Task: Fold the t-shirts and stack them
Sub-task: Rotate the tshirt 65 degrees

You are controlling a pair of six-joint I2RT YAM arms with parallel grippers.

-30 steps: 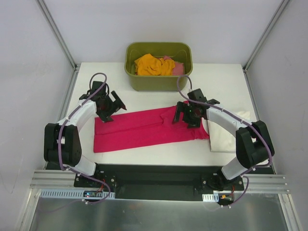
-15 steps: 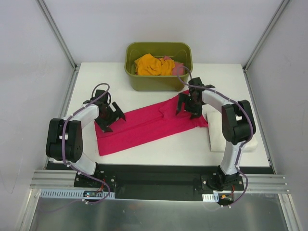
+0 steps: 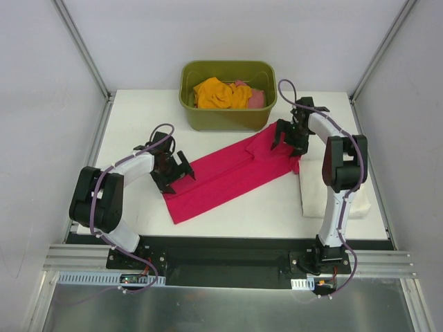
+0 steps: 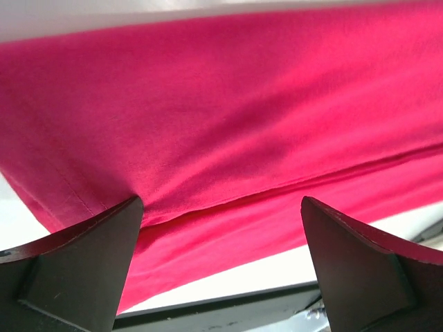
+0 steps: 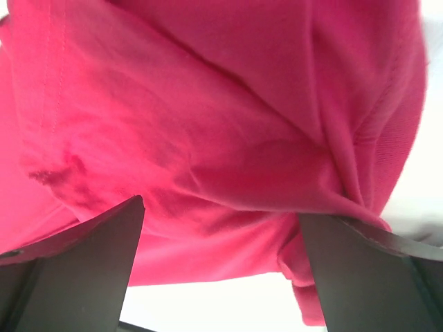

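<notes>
A crimson-pink t-shirt [image 3: 228, 173], folded into a long strip, lies slantwise on the white table from near left to far right. My left gripper [image 3: 178, 171] stands open over its near-left end; in the left wrist view the cloth [image 4: 228, 104] fills the space beyond the spread gripper [image 4: 221, 200]. My right gripper [image 3: 291, 138] is open over the bunched far-right end, and the right wrist view shows wrinkled cloth [image 5: 208, 104] between its gripper [image 5: 221, 204] tips. A folded cream-white t-shirt [image 3: 313, 197] lies at the right. Orange [image 3: 220, 93] and salmon-pink [image 3: 257, 99] t-shirts sit crumpled in the tub.
The olive-green tub [image 3: 228, 119] stands at the back middle, just beyond the crimson strip's far end. The right arm stretches over the cream-white t-shirt. Metal frame posts rise at the table's back corners, and the black base rail [image 3: 221, 252] runs along the near edge.
The crimson-pink strip has swung from lying straight across to a slant. My left gripper moved right and nearer with its end; my right gripper moved farther back and right.
</notes>
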